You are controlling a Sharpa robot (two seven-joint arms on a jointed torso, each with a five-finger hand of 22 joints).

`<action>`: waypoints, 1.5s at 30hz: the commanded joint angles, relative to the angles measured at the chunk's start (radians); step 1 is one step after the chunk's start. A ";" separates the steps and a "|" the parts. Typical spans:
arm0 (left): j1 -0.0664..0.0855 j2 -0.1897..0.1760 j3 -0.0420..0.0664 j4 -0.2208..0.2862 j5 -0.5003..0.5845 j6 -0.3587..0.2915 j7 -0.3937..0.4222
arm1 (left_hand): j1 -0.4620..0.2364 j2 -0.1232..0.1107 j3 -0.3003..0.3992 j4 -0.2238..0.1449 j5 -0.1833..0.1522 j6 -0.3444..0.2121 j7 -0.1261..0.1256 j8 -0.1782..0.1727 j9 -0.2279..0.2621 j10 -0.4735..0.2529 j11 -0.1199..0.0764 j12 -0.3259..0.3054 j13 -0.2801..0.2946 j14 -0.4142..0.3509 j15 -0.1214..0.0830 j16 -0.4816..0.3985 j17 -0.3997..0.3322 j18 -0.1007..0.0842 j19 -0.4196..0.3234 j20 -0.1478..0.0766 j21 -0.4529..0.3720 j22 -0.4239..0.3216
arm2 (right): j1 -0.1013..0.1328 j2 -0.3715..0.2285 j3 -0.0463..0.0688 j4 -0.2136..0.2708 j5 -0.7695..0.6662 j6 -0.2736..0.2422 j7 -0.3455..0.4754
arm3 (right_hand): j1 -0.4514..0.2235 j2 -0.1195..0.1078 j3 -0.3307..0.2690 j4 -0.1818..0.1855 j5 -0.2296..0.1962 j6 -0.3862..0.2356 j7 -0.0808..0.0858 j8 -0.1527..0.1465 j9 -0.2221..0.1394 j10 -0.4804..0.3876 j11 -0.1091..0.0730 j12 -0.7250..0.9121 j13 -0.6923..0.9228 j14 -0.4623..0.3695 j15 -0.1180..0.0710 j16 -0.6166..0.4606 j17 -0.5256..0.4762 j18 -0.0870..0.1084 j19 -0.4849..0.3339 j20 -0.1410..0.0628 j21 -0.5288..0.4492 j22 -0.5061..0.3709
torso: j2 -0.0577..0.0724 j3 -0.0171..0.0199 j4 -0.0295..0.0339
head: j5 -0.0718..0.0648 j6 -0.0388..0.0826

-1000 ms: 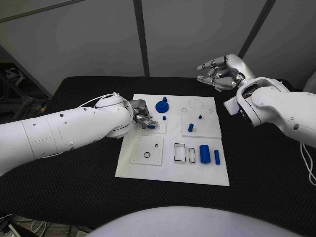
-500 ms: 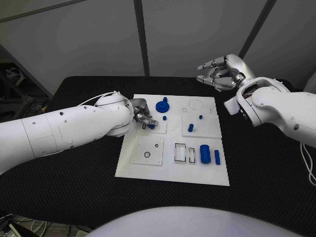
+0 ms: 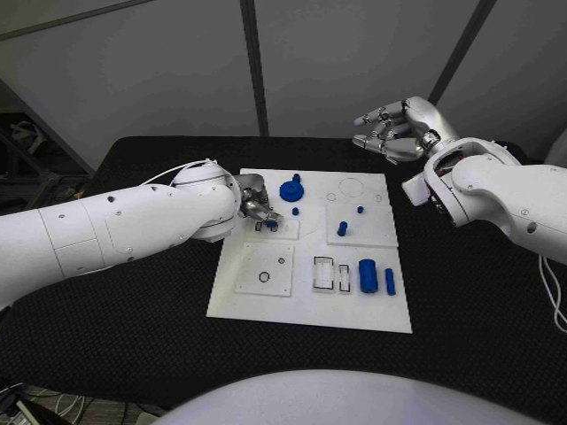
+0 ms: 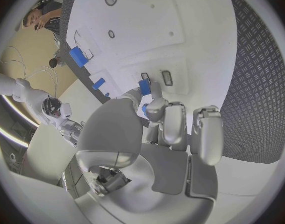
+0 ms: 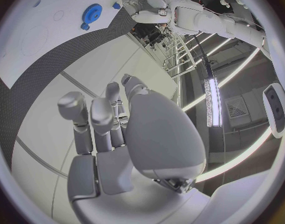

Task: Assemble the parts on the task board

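The left hand (image 3: 256,211) pinches a small blue part (image 4: 144,86) over the white board (image 3: 274,301); the right hand (image 3: 396,131) hangs empty beyond it, fingers loosely curled apart.

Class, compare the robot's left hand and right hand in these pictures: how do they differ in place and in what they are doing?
The left hand is low over the white board, pinching a small blue piece; the right hand is raised beyond the board's far edge, holding nothing, fingers curled. Both are silver hands on white arms.

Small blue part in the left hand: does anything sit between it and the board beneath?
Nothing visible. The left hand pinches the small blue part just above a small rectangular slot in the task board.
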 commanded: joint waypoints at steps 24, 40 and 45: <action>0.006 0.018 0.000 -0.014 -0.014 0.080 -0.012 | 0.033 0.013 0.004 -0.011 -0.092 0.004 -0.004 -0.009 -0.001 0.006 0.000 -0.002 0.000 0.042 -0.006 -0.006 0.001 -0.034 0.039 -0.004 -0.005 0.189 | 0.002 -0.001 0.001 0.004 -0.003 0.010 0.001 | -0.010 0.002 0.001 0.008 0.003 -0.006 -0.003 -0.007 0.001 -0.008 0.000 0.002 -0.001 0.006 -0.002 -0.005 0.001 0.008 -0.002 -0.002 -0.005 -0.002 | 0.000 -0.0003 0.0005 | -0.005 -0.006; 0.009 0.015 0.000 -0.015 -0.032 0.116 -0.015 | 0.038 0.016 0.006 -0.012 -0.094 0.004 -0.004 -0.009 -0.001 0.005 0.000 -0.004 -0.002 0.042 -0.006 -0.007 0.001 -0.034 0.039 -0.004 -0.005 0.189 | 0.002 -0.001 0.001 0.004 -0.003 0.011 0.002 | -0.010 0.002 0.001 0.008 0.003 -0.006 -0.003 -0.007 0.001 -0.008 0.000 0.002 -0.001 0.006 -0.002 -0.005 0.001 0.008 -0.002 -0.002 -0.005 -0.002 | 0.001 -0.0018 0.0003 | -0.004 -0.007; 0.010 0.017 0.000 -0.017 -0.034 0.116 -0.015 | 0.036 0.019 0.007 -0.009 -0.095 0.004 -0.003 -0.010 -0.001 0.004 0.000 -0.006 -0.004 0.042 -0.006 -0.007 0.001 -0.034 0.039 -0.004 -0.005 0.189 | 0.002 0.000 0.001 0.004 -0.003 0.010 0.002 | -0.010 0.002 0.001 0.008 0.003 -0.006 -0.003 -0.007 0.001 -0.008 0.000 0.002 -0.001 0.006 -0.002 -0.005 0.001 0.008 -0.002 -0.002 -0.005 -0.002 | 0.000 -0.0012 0.0005 | -0.004 -0.008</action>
